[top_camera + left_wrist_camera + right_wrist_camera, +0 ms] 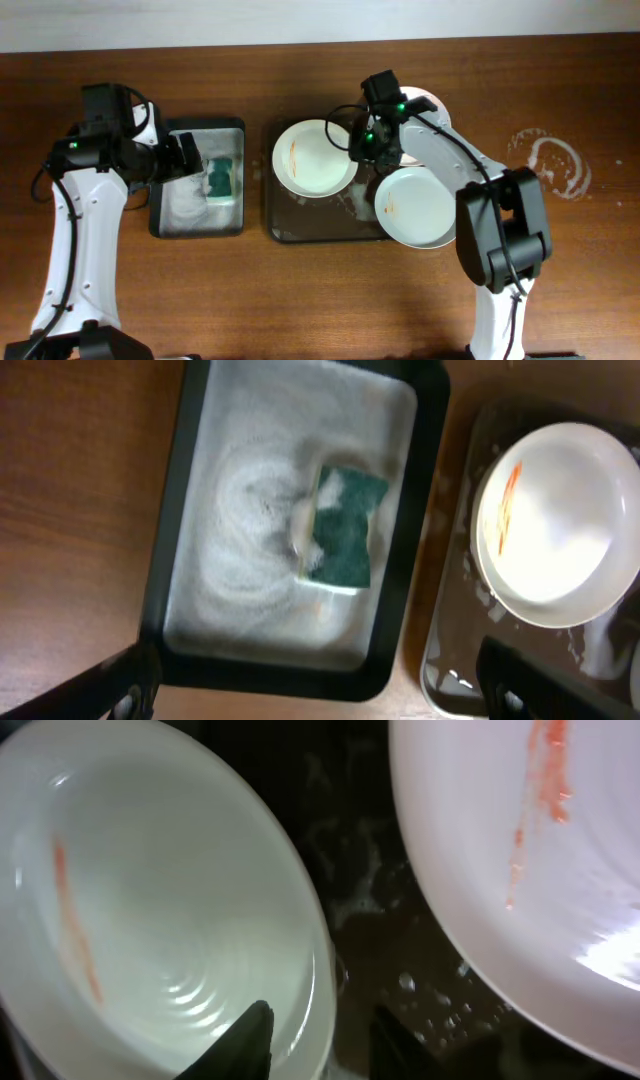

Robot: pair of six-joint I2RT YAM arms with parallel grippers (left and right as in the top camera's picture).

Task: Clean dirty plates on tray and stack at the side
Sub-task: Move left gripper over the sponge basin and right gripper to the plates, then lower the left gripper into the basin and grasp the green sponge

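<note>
The right gripper (362,143) is nearest the dirty plate (313,158), which sits mid-frame on the grey tray (320,233). Its fingers are apart, with the plate's right edge between them. The left gripper (190,155), fingers apart too, waits near the sponge (221,178).

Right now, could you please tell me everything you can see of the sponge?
The sponge is a rectangular block, dark green scouring face up, with a pale layer showing beneath at its edge. It lies flat in the white foam of the small black tray, nearer the wall that faces the dark grey tray. Suds cling to one edge. Nothing grips it.
</note>
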